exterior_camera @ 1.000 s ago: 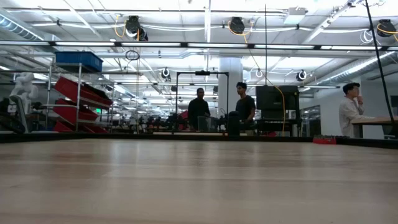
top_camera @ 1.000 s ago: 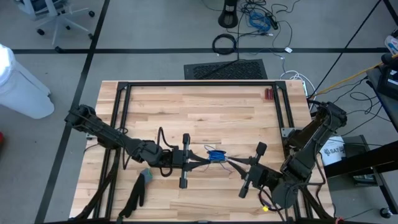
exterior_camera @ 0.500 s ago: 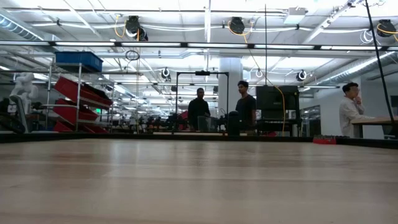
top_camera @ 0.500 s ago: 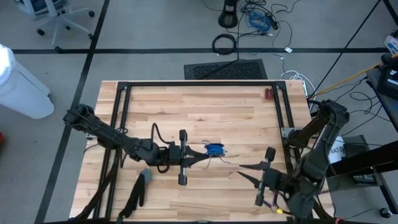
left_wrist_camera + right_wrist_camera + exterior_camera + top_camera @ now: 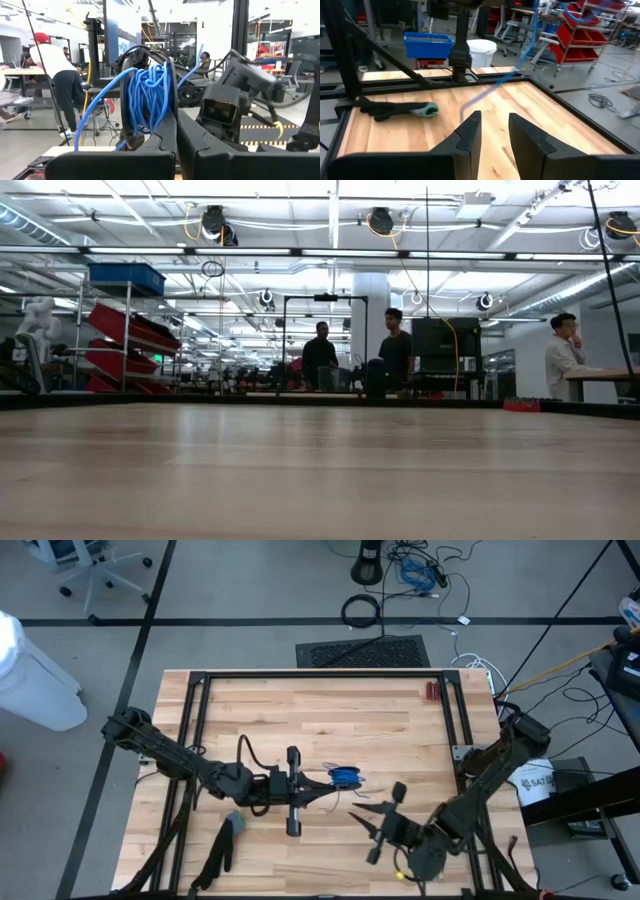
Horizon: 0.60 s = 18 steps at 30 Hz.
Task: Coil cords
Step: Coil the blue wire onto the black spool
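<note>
The cord (image 5: 345,777) is a bright blue bundle wound into a small coil near the table's middle. In the left wrist view the coil (image 5: 150,95) stands upright, with a loose strand (image 5: 92,117) drooping from it. My left gripper (image 5: 325,787) reaches in from the table's left and is shut on the coil. My right gripper (image 5: 358,818) is open and empty, just on the near side of the coil, its fingers pointing toward the table's left. A blurred blue strand (image 5: 492,87) crosses its wrist view beyond its fingers (image 5: 470,127). The low view shows neither gripper nor cord. My left gripper pinches the coil's lower part (image 5: 162,122) between its two fingers. The fingers come in about level from the table's left. The coil stands on edge above the fingertips, and one loose strand hangs slack toward the table.
A dark tool with a teal end (image 5: 228,838) lies near the front left edge; it also shows in the right wrist view (image 5: 400,110). A small red object (image 5: 432,691) sits at the far right. A black frame (image 5: 320,675) borders the table. People stand in the room beyond.
My right gripper has drawn back from the coil toward the table's near right, then swung back toward the left, ending on the near side of the coil. My left gripper has carried the coil a little toward the far edge.
</note>
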Each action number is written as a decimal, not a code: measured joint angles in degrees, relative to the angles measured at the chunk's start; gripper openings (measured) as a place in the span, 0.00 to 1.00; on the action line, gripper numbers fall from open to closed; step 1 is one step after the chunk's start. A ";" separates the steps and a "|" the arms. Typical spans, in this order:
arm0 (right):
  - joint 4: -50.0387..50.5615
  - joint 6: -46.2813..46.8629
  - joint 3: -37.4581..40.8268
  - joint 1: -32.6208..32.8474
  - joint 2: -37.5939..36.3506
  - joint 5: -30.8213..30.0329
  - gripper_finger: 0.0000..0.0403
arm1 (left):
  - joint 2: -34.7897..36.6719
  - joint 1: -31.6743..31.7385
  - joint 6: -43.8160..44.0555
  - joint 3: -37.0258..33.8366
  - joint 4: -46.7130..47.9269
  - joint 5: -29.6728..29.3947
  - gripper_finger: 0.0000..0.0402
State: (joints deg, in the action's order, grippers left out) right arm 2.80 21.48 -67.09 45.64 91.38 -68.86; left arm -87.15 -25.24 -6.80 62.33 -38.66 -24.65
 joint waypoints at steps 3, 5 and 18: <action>-5.13 -6.86 0.00 -2.49 0.52 4.39 0.23 | -0.02 0.05 -1.06 0.00 0.22 0.00 0.00; -6.00 -10.82 0.00 -3.85 0.41 5.07 0.25 | -0.02 0.04 -1.07 0.00 0.15 -0.01 0.00; -6.07 -27.89 0.02 -2.67 -4.70 -4.82 0.31 | -0.02 -0.02 -1.06 0.00 0.10 2.28 0.00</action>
State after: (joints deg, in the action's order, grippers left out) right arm -3.27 -6.41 -67.07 42.97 86.67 -73.68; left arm -87.18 -25.26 -7.86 62.33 -38.57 -22.37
